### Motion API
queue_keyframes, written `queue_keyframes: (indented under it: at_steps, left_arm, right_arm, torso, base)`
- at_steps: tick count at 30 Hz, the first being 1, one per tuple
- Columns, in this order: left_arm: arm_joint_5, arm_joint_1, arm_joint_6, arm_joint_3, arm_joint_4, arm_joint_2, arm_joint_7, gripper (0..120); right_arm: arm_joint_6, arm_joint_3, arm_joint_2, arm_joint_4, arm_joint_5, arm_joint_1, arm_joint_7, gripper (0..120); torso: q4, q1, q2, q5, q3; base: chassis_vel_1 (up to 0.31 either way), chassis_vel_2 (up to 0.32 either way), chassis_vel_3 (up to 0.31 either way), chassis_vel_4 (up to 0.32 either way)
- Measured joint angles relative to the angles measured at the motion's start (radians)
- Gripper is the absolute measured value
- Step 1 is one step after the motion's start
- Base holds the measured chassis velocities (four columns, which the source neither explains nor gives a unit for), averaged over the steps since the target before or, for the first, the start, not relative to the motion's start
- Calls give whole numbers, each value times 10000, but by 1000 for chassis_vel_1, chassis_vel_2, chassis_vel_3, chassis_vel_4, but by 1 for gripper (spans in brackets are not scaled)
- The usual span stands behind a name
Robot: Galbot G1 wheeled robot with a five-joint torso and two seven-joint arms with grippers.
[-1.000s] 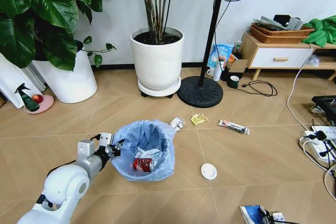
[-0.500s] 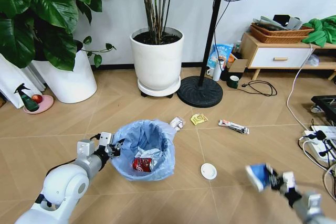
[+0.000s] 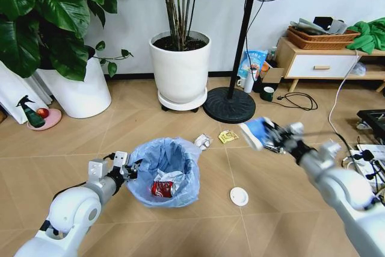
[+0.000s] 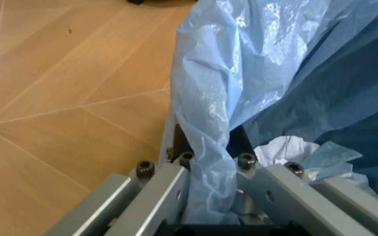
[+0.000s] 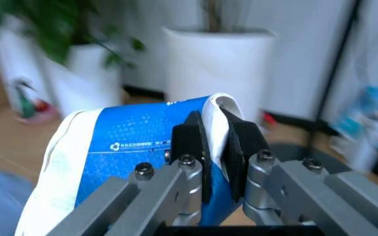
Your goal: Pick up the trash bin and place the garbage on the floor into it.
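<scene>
The trash bin (image 3: 164,171) stands upright on the floor, a small round bin lined with a crinkly light-blue plastic bag (image 4: 241,73) that spills over its rim. Inside lie a red can (image 3: 161,189) and crumpled white paper (image 3: 169,177). The blue-and-white carton (image 5: 136,147) is off the floor, crushed flat (printing shows along its blue side), up in the air to the right of the bin. On the floor beyond the bin lie a small crumpled white wrapper (image 3: 203,141) just beside the bag's edge and a yellow wrapper (image 3: 228,136). A white round disc (image 3: 239,195) lies flat to the bin's right.
</scene>
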Motion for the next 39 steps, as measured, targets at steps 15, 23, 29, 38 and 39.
queue_keyframes:
  at_steps: [15,23,29,38,39]
  left_arm:
    - [-394,-630,0,587,313,416,-24,0]
    - [-408,-679,0,606,404,439,-6,0]
    - [-397,-696,0,587,446,411,9,0]
    - [-365,-725,0,577,460,318,20,0]
    - [-360,-725,0,577,460,304,21,0]
  right_arm:
    - [-305,-4712,-225,7,1311,3920,-1191,6]
    - [-253,-5923,-389,-294,1213,4909,-2379,6]
    - [-252,-6200,-525,-134,1079,4950,-2770,6]
    - [-169,-6219,-899,209,675,4480,-2581,26]
    - [-141,-6202,-920,225,665,4442,-2559,29]
  torso:
    - [-2,-1,0,6,-1]
    - [-3,-1,0,11,-1]
    - [-4,-1,0,11,-2]
    - [-4,-2,0,9,-2]
    - [-5,-2,0,9,-2]
  base:
    - [0,0,0,0]
    - [0,0,0,0]
    - [0,0,0,0]
    - [0,0,0,0]
    - [0,0,0,0]
